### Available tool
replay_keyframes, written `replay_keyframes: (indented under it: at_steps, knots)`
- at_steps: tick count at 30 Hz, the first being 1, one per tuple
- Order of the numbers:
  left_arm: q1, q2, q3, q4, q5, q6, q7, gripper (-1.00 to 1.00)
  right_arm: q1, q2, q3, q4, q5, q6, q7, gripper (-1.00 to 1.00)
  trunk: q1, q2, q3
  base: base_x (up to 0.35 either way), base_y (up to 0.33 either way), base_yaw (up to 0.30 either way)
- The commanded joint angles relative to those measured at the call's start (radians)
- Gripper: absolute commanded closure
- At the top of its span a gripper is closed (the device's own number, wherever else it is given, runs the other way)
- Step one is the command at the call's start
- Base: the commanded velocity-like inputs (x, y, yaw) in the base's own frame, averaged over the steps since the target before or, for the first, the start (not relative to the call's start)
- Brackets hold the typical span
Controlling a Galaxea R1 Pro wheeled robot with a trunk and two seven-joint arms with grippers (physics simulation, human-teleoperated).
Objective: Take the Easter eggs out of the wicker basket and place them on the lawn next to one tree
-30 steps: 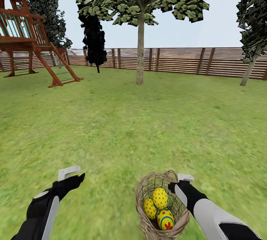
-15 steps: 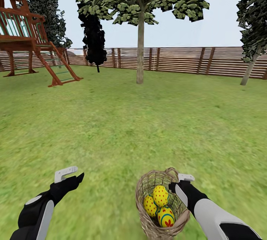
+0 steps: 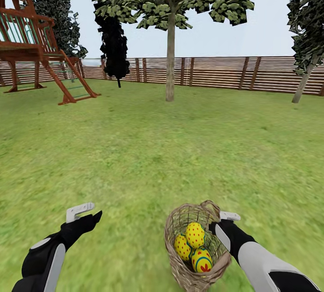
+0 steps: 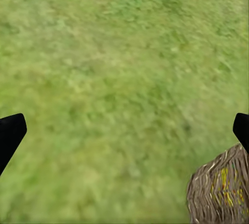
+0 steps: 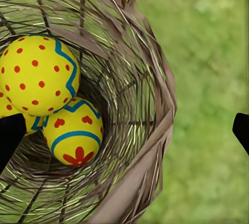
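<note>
Basket: our right gripper (image 3: 223,221) is open over the wicker basket (image 3: 194,248), still standing on the lawn (eggs (image 3: 195,234) inside).
Left gripper (image 3: 85,211): open, empty.
Tree (image 3: 170,57): 12 o'clock, far.

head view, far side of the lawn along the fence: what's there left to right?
Wooden play structure → dark conifer → straight-trunked tree → leaning tree at the right edge.

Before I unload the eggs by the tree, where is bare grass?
Open lawn runs from the wicker basket to the tree, and around its trunk. Crowded: the basket beside the right claw.
</note>
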Motion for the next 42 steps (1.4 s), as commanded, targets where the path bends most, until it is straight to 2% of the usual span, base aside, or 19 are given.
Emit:
replay_keyframes:
  at_steps: [1,28,36,40,42]
  knots:
    - [-0.001,-0.001,0.003,-0.001,0.007,0.006,-0.002,-1.00,0.000,0.001,-0.004,-0.002,-0.008,0.002,-0.007,-1.00,0.004,-0.008,-0.004,0.000,0.000,0.000]
    - [-0.001,-0.001,0.006,0.001,0.007,0.007,-0.001,-1.00,0.000,-0.002,-0.005,-0.003,-0.009,0.025,-0.012,-1.00,0.107,-0.197,-0.089,0.000,0.000,0.000]
    - [-0.001,-0.001,0.009,0.000,0.007,0.007,-0.001,-1.00,0.000,-0.027,-0.008,-0.003,-0.014,0.026,-0.009,-1.00,0.138,-0.253,-0.114,0.000,0.000,0.000]
    - [-0.001,-0.001,0.009,0.000,0.007,0.007,-0.001,-1.00,0.000,-0.031,-0.008,-0.003,-0.016,0.026,-0.009,-1.00,0.153,-0.281,-0.126,0.000,0.000,0.000]
    - [-0.001,-0.001,0.009,0.000,0.007,0.007,-0.001,-1.00,0.000,-0.031,-0.008,-0.003,-0.016,0.026,-0.009,-1.00,0.153,-0.281,-0.126,0.000,0.000,0.000]
